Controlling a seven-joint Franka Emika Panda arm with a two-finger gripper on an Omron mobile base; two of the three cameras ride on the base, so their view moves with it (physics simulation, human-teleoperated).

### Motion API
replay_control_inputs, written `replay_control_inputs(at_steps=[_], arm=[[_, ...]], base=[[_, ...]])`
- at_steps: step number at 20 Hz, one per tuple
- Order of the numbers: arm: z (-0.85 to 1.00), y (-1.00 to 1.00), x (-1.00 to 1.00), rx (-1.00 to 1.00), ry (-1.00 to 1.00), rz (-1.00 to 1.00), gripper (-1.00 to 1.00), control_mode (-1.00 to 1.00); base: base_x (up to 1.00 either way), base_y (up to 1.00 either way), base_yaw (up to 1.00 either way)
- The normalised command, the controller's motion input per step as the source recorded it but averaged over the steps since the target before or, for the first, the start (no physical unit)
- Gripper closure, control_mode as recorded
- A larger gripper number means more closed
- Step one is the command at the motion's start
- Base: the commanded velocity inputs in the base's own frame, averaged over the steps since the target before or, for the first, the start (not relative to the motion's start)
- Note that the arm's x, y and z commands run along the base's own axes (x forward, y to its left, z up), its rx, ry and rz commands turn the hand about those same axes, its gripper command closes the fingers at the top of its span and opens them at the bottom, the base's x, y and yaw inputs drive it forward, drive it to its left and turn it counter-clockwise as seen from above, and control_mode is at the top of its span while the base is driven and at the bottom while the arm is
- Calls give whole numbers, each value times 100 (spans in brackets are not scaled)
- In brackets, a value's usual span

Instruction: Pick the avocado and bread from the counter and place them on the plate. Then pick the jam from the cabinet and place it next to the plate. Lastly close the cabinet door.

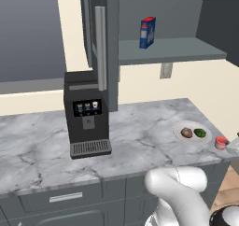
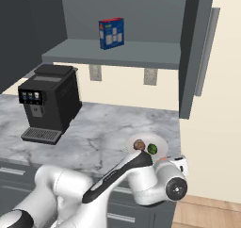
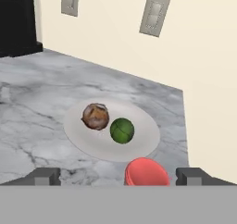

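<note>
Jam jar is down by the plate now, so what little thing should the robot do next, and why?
Probably lift the open gripper straight up off the jam. The jar stands on the counter beside the plate, which holds the bread and avocado. The cabinet door is open, so closing it comes after.

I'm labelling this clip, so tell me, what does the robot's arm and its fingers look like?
The arm is glossy white with rounded, tube-like links, a black strip along one link and dark round joint caps. The gripper ends in two small, dark grey, blocky fingers. No cables are visible.
</note>
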Motion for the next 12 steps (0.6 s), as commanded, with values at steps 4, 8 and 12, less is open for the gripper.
replay_control_inputs(at_steps=[4, 8, 12], arm=[[59, 73, -55, -11, 0, -1, -100, -100], [55, 88, -47, -21, -4, -4, -100, -100], [34, 92, -11, -33, -3, -5, -100, -100]], base=[[0, 0, 0], [0, 0, 0], [0, 0, 0]])
